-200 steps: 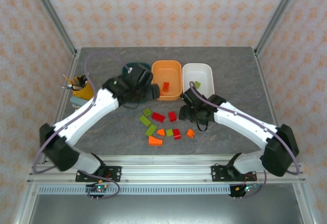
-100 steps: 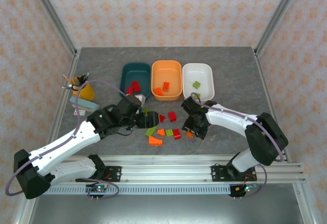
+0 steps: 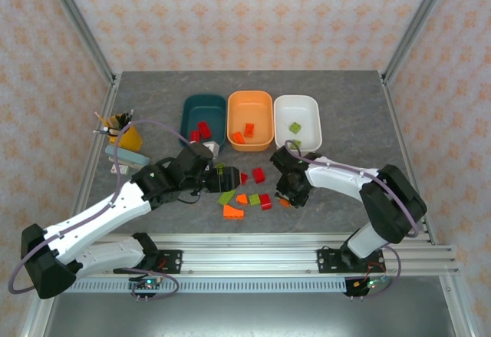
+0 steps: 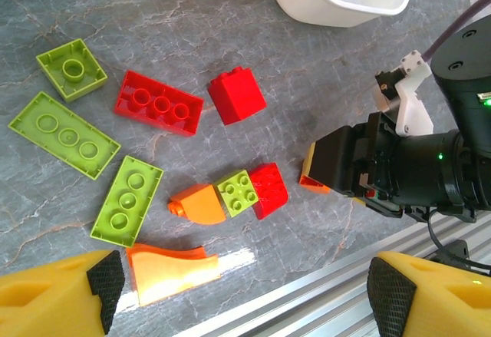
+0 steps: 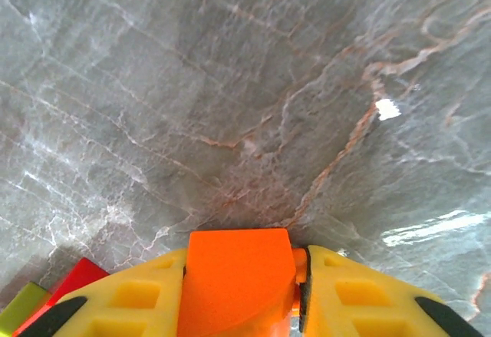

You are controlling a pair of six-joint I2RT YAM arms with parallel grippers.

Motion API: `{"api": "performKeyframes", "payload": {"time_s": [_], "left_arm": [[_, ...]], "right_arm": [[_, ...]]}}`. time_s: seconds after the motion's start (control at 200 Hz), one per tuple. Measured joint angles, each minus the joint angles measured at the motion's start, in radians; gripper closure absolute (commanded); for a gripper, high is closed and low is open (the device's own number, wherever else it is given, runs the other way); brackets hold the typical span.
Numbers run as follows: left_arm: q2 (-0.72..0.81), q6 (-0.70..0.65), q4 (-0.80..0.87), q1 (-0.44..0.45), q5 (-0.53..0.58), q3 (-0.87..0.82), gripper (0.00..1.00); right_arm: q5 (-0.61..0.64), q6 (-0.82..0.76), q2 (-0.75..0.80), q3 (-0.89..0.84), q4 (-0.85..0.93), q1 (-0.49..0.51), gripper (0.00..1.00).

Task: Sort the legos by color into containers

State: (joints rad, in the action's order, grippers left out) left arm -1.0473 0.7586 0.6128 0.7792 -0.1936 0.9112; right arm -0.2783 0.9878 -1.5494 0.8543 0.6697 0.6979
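We have 5 legos in the teal tub, orange tub and white tub; about 9 lie loose at 6 o'clock of the tubs. At 3 o'clock of those, our right gripper pinches an orange brick; our left gripper gapes wide.

Bright even light, sharp focus, small glare on table.

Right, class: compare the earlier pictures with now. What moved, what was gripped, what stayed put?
The left gripper pulled back from over the teal tub to the loose bricks, open. The right gripper moved nearer and shut on an orange brick. The orange tub, white tub and pencil cup stayed.
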Motion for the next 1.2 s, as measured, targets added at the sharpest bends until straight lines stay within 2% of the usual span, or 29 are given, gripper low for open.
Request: {"api": "performKeyframes", "payload": {"time_s": [0.125,0.22,0.32,0.55,0.671,0.861,1.056,1.196], "left_arm": [[0.002,0.023,0.042,0.000,0.079,0.034,0.14],[0.001,0.042,0.079,-0.005,0.146,0.101,0.14],[-0.021,0.063,0.106,-0.032,0.199,0.188,0.14],[-0.116,0.082,0.147,-0.109,0.260,0.305,0.14],[-0.151,0.082,0.157,-0.139,0.262,0.335,0.14],[-0.171,0.082,0.161,-0.145,0.262,0.364,0.14],[-0.163,0.085,0.167,-0.145,0.262,0.349,0.14],[-0.133,0.102,0.188,-0.145,0.257,0.306,0.15]], "right_arm": [[0.085,-0.080,0.000,0.141,0.089,0.017,0.71],[0.139,-0.170,-0.009,0.328,0.120,0.028,0.72],[0.183,-0.268,-0.085,0.539,0.136,0.026,0.72],[0.270,-0.424,-0.497,1.036,0.253,-0.029,0.72],[0.331,-0.459,-0.681,1.224,0.351,-0.045,0.72],[0.373,-0.475,-0.846,1.370,0.445,-0.049,0.66],[0.362,-0.500,-0.921,1.446,0.480,-0.059,0.41],[0.346,-0.504,-0.933,1.502,0.494,-0.062,0.38]]}}
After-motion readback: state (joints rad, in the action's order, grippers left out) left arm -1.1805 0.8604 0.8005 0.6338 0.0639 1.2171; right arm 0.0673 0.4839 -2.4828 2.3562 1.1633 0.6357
